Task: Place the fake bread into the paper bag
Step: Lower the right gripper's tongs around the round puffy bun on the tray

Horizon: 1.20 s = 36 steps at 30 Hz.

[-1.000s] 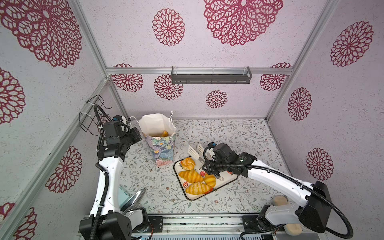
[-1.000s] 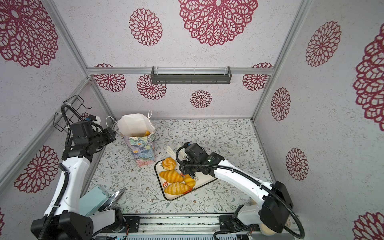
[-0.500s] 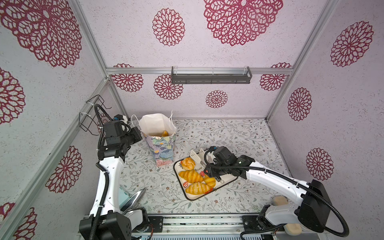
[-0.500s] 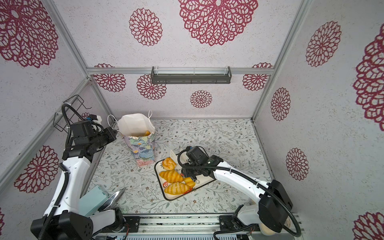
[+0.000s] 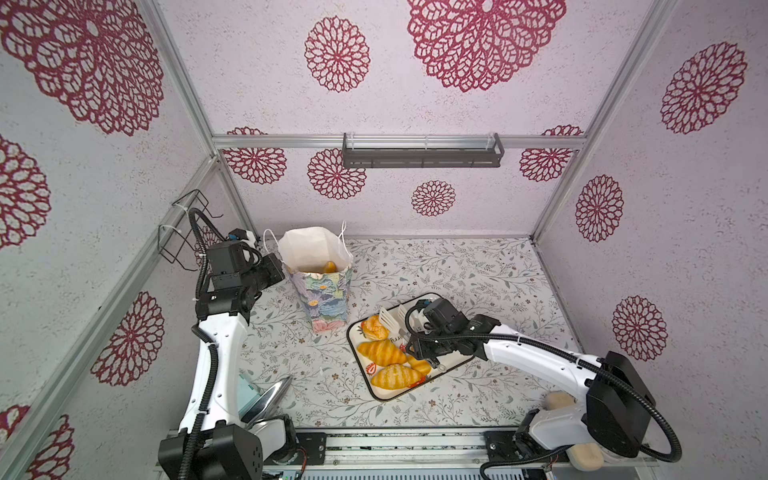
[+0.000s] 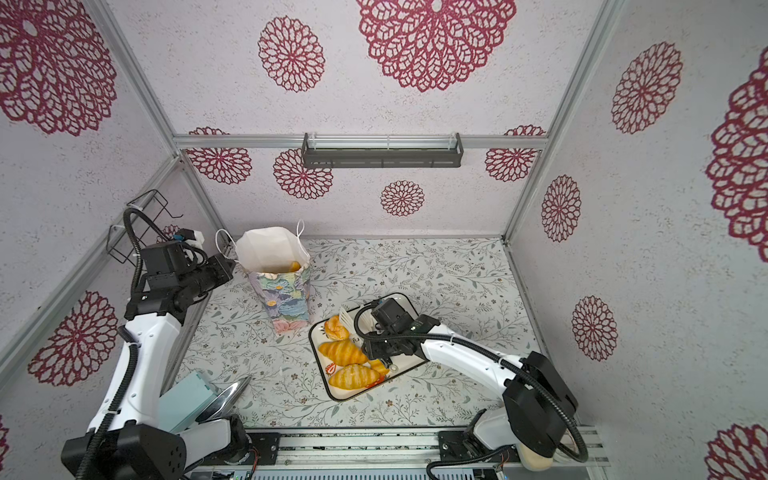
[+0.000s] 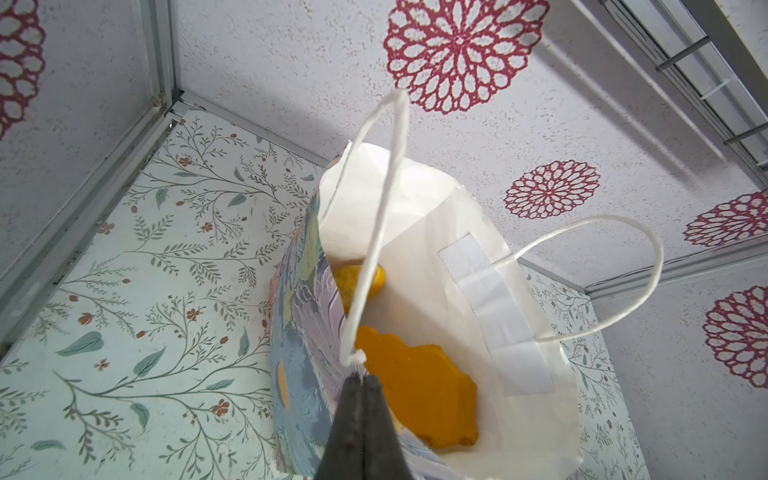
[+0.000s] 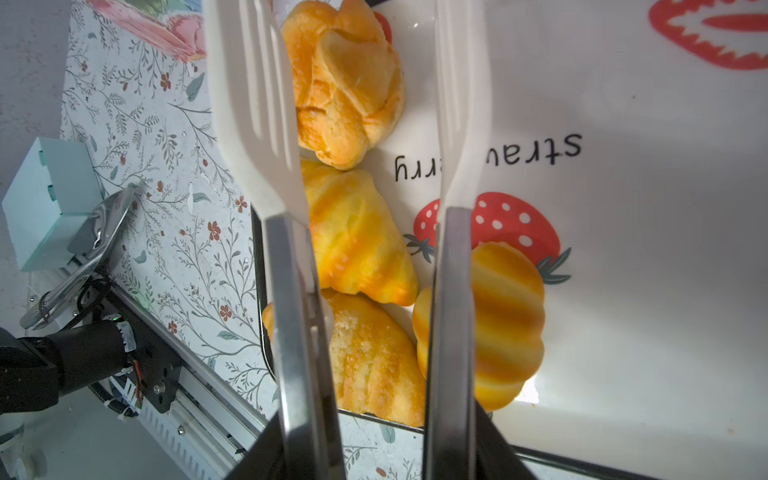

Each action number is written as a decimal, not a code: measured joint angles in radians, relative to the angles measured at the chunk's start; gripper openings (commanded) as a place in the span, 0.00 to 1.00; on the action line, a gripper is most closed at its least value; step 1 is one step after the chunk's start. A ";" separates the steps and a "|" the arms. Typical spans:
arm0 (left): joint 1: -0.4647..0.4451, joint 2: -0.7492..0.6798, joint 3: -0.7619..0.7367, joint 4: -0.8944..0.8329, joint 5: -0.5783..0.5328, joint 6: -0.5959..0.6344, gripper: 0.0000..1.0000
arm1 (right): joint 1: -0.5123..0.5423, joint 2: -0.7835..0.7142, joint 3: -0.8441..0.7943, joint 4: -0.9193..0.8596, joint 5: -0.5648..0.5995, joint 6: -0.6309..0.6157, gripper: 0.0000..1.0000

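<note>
Right gripper (image 5: 415, 345), gripping tongs (image 8: 253, 124), has moved over croissants (image 5: 381, 351); left gripper (image 7: 360, 386) pinches paper bag (image 5: 324, 299).

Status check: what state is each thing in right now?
Bag: upright, open.
Bread: four pieces loose on tray, two visible in bag.
Tray: flat on table.
Tongs: tips apart over tray, nothing clamped.
Left gripper: jaws shut on bag's rim.
Right gripper: jaws part open, holding tongs.
</note>
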 measured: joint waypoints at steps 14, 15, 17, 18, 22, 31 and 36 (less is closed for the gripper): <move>0.000 0.001 -0.001 0.009 0.031 0.000 0.00 | -0.002 0.026 -0.039 0.057 -0.034 0.008 0.50; 0.000 0.001 -0.001 0.008 0.031 0.000 0.00 | -0.002 0.029 -0.042 0.062 -0.035 0.008 0.50; 0.000 0.002 -0.001 0.008 0.031 0.000 0.00 | -0.002 0.034 -0.045 0.066 -0.038 0.008 0.50; 0.000 0.002 -0.001 0.008 0.031 0.000 0.00 | -0.002 0.038 -0.046 0.067 -0.040 0.013 0.50; 0.000 0.007 -0.001 0.009 0.031 0.000 0.00 | -0.002 0.045 -0.046 0.072 -0.046 0.015 0.50; 0.000 0.010 -0.001 0.008 0.030 0.000 0.00 | -0.002 0.046 -0.046 0.092 -0.060 0.016 0.50; 0.000 0.011 -0.001 0.008 0.027 0.000 0.00 | -0.002 0.047 -0.046 0.092 -0.060 0.015 0.50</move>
